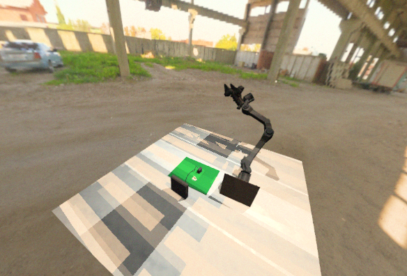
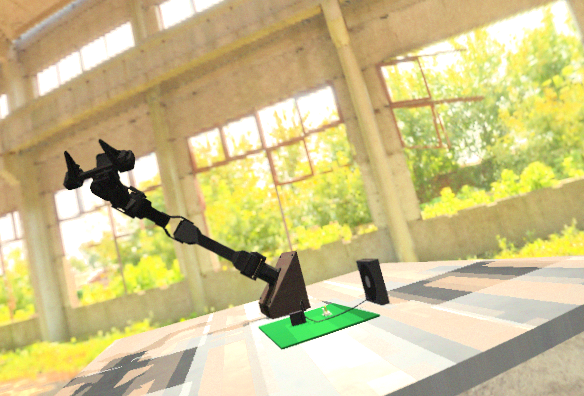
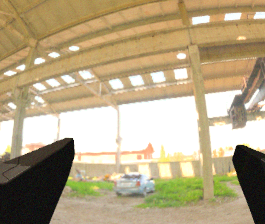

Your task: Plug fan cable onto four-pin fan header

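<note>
The green board (image 1: pixel 210 176) (image 2: pixel 282 338) lies flat on the table. A small black block (image 1: pixel 199 170) (image 2: pixel 297 318) stands on it, with the end of the thin dark cable (image 2: pixel 348 310) at its top. Whether this block is the plug itself or something holding it is too small to tell. A small white part (image 1: pixel 194 178) (image 2: pixel 326 312), perhaps the header, sits apart from the block. The black fan (image 1: pixel 179 187) (image 2: pixel 370 281) stands upright beside the board. My gripper (image 1: pixel 228 86) (image 2: pixel 83 146) (image 3: pixel 157 151) is open and empty, high above the table and far from the board and cable.
A dark upright panel (image 1: pixel 239 190) (image 2: pixel 292 286) stands on the table (image 1: pixel 279 226) (image 2: pixel 476 300) by the arm's base, beside the board. The wrist view shows only the hall, a car (image 3: pixel 134 184) and grass beyond the fingers.
</note>
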`<action>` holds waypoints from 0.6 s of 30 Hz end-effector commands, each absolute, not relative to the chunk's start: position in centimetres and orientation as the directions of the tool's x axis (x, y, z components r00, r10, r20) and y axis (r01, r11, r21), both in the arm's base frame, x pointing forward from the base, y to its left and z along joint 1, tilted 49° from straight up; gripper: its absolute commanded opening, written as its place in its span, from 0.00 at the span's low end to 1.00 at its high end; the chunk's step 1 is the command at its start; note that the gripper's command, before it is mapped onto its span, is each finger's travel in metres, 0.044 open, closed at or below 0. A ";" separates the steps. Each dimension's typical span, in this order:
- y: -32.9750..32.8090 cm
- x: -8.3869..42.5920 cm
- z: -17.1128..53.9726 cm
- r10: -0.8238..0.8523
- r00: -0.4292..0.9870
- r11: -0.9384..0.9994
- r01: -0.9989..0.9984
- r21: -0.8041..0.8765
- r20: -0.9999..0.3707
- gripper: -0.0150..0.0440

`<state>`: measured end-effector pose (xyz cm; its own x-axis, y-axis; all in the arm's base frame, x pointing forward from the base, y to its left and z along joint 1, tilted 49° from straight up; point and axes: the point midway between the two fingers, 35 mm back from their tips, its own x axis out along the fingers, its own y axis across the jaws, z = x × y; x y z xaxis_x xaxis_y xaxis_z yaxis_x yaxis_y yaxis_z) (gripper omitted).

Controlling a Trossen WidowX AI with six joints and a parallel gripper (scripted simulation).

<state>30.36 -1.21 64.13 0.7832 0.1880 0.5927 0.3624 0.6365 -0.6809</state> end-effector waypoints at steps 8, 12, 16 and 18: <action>-1.7 41.2 51.9 0.085 0.974 0.734 0.081 -0.675 0.210 1.00; -1.7 44.4 46.0 0.034 0.999 0.771 -0.015 -0.636 0.018 1.00; -1.4 46.6 39.8 -0.015 0.984 0.796 -0.097 -0.598 -0.179 1.00; -1.3 47.3 36.3 -0.046 0.957 0.797 -0.139 -0.588 -0.287 1.00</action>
